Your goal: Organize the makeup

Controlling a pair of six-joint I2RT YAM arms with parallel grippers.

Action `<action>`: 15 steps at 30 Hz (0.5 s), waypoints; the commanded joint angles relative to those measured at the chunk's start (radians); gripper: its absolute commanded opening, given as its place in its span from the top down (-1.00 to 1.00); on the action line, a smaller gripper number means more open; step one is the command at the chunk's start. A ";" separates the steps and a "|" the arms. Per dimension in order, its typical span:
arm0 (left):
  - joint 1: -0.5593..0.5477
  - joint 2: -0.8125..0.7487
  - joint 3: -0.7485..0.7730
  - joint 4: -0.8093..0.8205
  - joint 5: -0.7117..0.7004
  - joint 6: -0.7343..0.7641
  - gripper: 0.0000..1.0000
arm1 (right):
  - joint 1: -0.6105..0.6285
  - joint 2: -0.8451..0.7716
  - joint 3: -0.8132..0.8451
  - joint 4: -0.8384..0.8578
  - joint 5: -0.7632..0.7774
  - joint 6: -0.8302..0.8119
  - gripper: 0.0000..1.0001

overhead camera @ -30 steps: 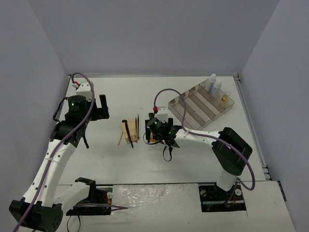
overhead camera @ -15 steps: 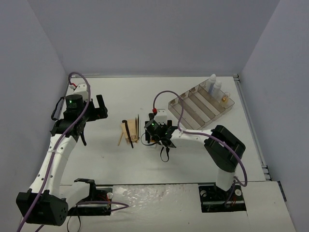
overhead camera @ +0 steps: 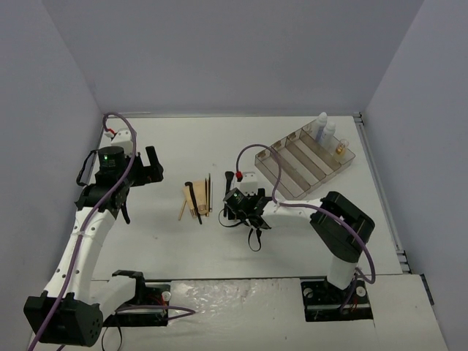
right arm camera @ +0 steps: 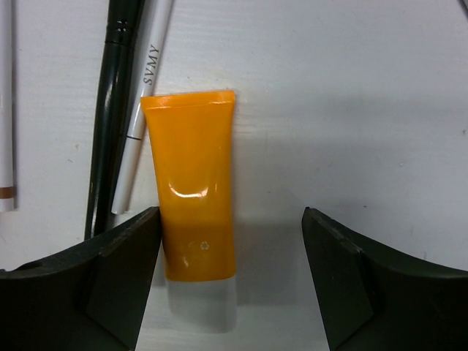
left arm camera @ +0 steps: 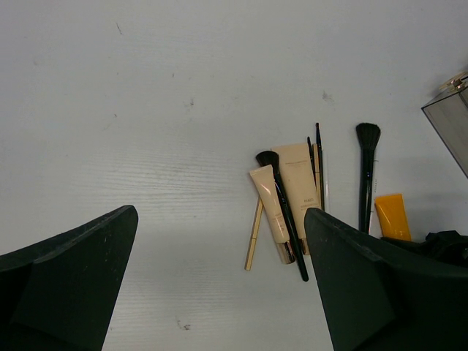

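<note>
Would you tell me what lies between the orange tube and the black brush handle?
A slim white stick printed SVMY lies beside the orange tube there, shown in the right wrist view.

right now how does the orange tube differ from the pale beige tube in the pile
The orange tube is bright orange with a white cap; the beige tube is pale peach with a shiny metallic cap. The orange tube looks broader, the beige tube slimmer. The orange tube lies apart, between the fingers of the open right gripper; the beige tube lies against a black brush. Both lie flat on the table.
</note>
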 commanded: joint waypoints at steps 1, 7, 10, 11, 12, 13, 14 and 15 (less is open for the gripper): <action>0.006 -0.028 0.027 0.068 0.014 -0.002 -0.94 | -0.004 -0.075 -0.026 -0.026 0.036 -0.003 -0.45; 0.007 -0.028 0.027 0.067 0.015 -0.002 -0.94 | -0.005 -0.078 -0.002 -0.026 0.007 -0.111 -0.40; 0.007 -0.028 0.026 0.066 0.014 0.000 -0.94 | -0.009 -0.068 0.013 -0.026 -0.022 -0.157 -0.35; 0.007 -0.029 0.026 0.066 0.014 0.001 -0.94 | -0.011 -0.064 0.017 -0.026 -0.032 -0.166 -0.33; 0.007 -0.029 0.026 0.066 0.014 0.001 -0.94 | -0.012 -0.060 0.020 -0.026 -0.041 -0.170 -0.32; 0.007 -0.029 0.026 0.066 0.015 0.001 -0.94 | -0.014 -0.054 0.024 -0.025 -0.050 -0.175 -0.29; 0.007 -0.029 0.026 0.066 0.016 0.001 -0.94 | -0.016 -0.048 0.025 -0.025 -0.062 -0.180 -0.25; 0.007 -0.029 0.026 0.066 0.016 0.001 -0.94 | -0.019 -0.043 0.026 -0.025 -0.074 -0.186 -0.20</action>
